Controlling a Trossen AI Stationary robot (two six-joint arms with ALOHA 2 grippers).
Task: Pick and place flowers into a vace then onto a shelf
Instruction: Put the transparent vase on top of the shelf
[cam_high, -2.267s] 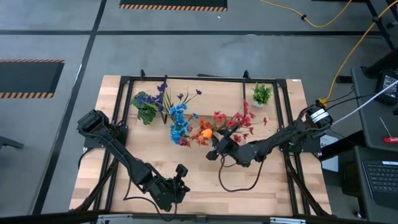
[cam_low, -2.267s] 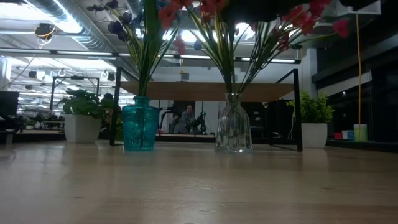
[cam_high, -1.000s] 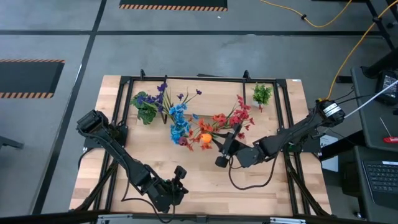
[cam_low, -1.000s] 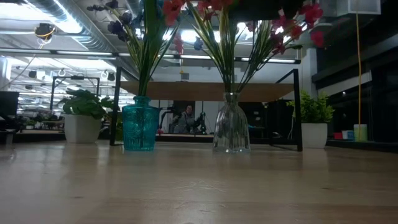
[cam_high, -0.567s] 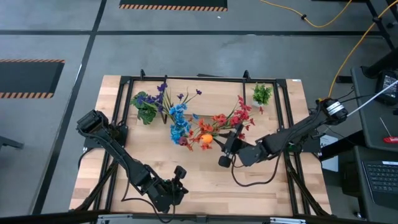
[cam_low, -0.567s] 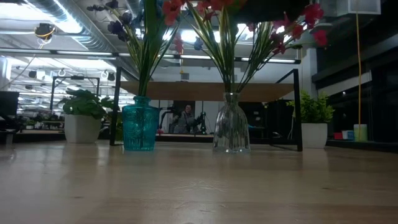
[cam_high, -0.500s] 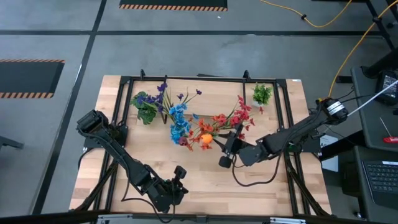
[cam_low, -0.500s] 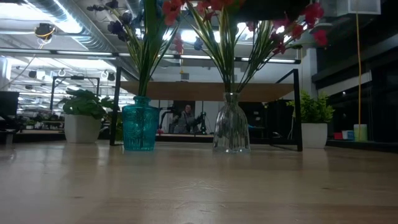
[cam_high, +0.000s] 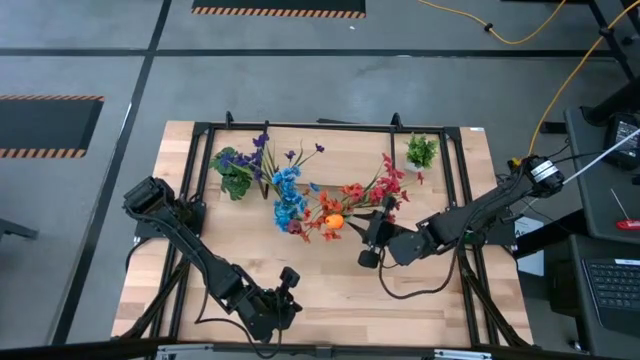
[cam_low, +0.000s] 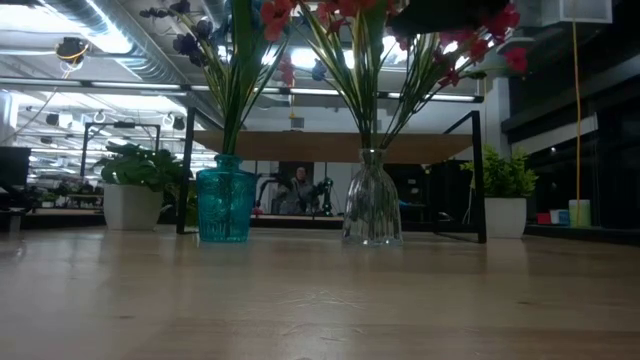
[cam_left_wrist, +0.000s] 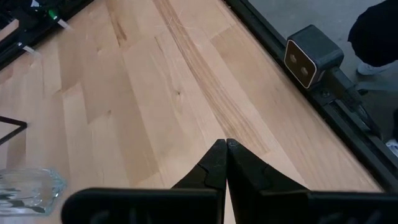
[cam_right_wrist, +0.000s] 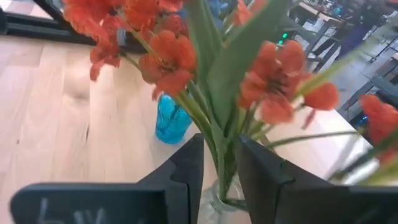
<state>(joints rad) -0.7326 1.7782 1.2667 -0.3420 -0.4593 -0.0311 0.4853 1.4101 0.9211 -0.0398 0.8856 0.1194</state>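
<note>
A clear glass vase stands on the table and holds red and orange flowers with an orange bud. Beside it a blue vase holds blue and purple flowers. The shelf runs behind both vases. My right gripper is open above the clear vase's mouth, one finger on each side of the green stems. My left gripper is shut over bare table near the near edge. My right gripper comes down slanting from the table's right side, and the red flowers' stems pass through the gap between its fingers just above the vase's mouth. Whether the fingers touch the stems, I cannot tell. The flowers stand upright in the vase.
Two small potted plants stand at the shelf's ends. Nothing lies on the table near my left gripper. Black frame rails run along the table's sides. The near half of the tabletop is bare wood.
My right gripper has drifted a short way toward the table's right edge. The clear vase and its flowers have shifted slightly.
</note>
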